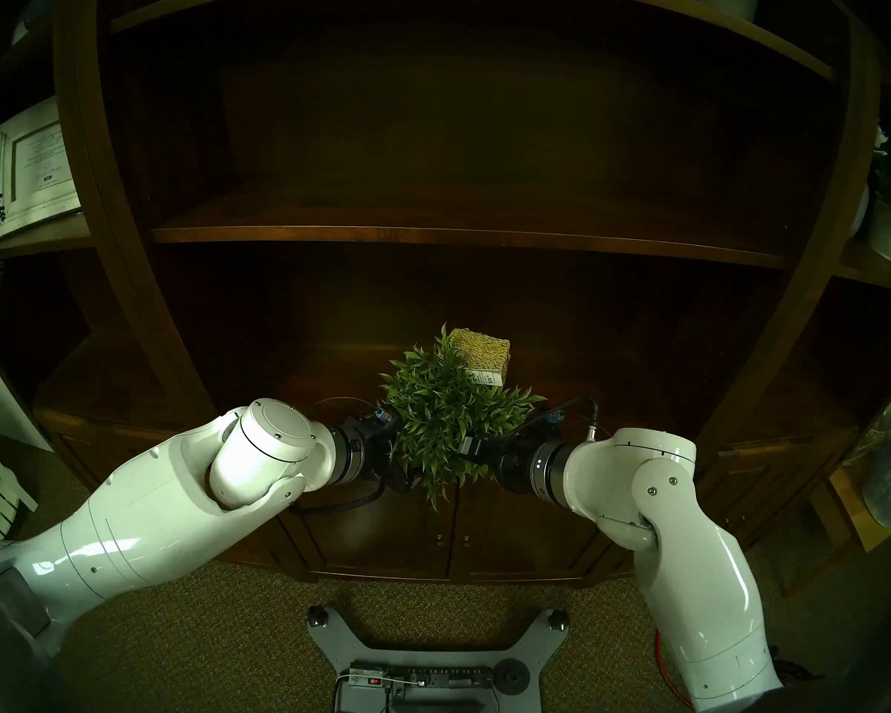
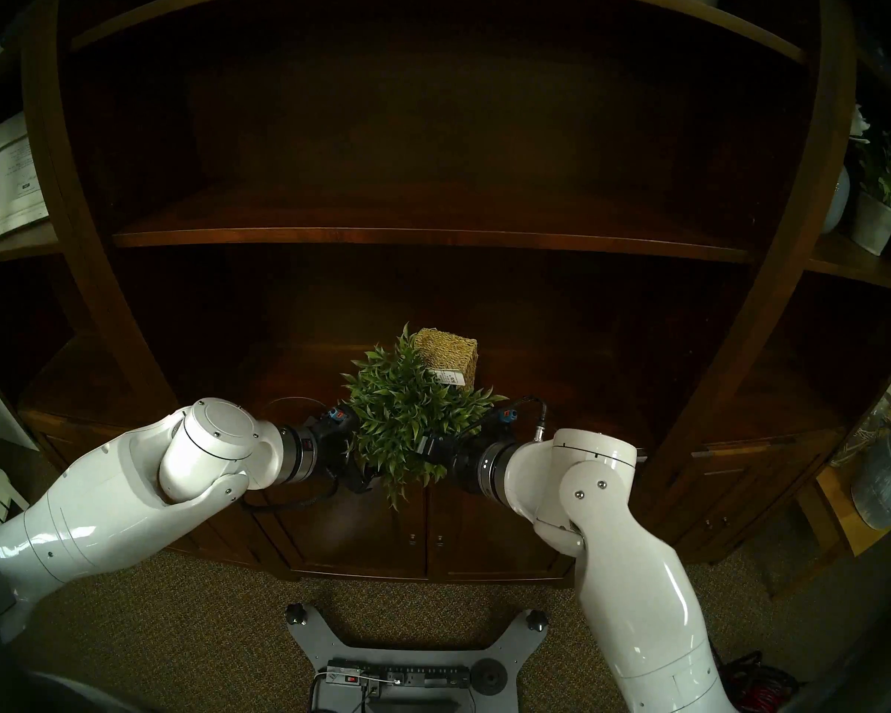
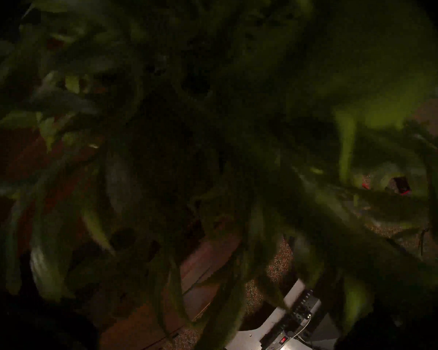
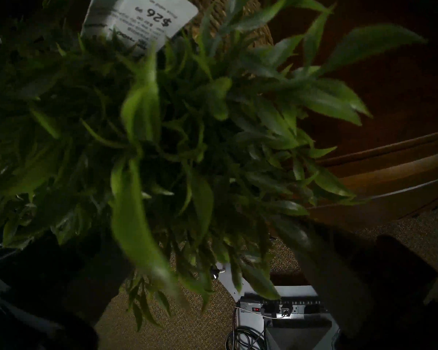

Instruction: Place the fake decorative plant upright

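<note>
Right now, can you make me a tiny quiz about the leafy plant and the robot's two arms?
1. True or false: the fake decorative plant stands upright on the shelf.
2. Where does the straw pot point? A) toward the back of the shelf B) toward the carpet C) straight at the robot
3. Fill in: the white price tag reads $__.

Key: 1. False, it lies tipped, with the leaves toward the robot between the left tool and the right tool. 2. A. 3. 26.
</note>
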